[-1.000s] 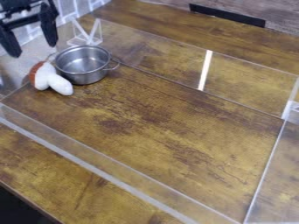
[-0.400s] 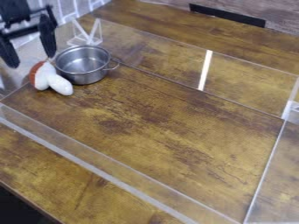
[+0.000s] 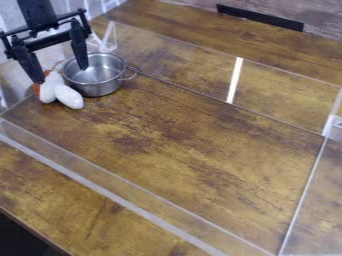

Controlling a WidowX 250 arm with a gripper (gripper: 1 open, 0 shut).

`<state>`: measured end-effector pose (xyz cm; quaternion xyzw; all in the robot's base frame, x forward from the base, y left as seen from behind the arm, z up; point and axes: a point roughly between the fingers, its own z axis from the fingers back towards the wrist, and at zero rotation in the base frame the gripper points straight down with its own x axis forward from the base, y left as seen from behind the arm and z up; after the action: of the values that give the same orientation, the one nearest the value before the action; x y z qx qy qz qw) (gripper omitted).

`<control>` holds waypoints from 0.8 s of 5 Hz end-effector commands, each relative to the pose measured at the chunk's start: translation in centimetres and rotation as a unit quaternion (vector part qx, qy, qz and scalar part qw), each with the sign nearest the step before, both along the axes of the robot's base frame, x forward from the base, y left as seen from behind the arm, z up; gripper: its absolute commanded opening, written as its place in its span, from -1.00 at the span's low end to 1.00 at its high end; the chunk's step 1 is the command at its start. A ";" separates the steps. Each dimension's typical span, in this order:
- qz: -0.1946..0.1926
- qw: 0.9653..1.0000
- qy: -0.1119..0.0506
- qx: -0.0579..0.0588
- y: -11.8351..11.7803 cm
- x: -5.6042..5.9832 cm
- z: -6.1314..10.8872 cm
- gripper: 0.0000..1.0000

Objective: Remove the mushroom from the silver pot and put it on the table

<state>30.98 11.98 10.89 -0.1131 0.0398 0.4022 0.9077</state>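
Note:
The silver pot stands on the table near the far left corner, and its inside looks empty. The mushroom, white stem with an orange-red cap end, lies on the tabletop right against the pot's left side. My gripper hangs above both, pointing down, open, with nothing between its black fingers. One finger is over the mushroom's cap and the other finger is over the pot's rim. Part of the cap is hidden behind the left finger.
Clear acrylic strips cross the tabletop and frame a rectangular area. A white wire-like object stands just behind the pot. A dark flat item lies at the table's far edge.
The gripper has come down and to the right, from the upper left corner to above the mushroom and the pot's left rim. It stayed open. Pot and mushroom have not moved.

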 end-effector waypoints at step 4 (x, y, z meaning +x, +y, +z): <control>-0.031 0.998 -0.045 0.008 2.3 4.9 3.1 1.00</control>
<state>35.63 14.03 11.92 -0.1256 0.0330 0.3707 0.9196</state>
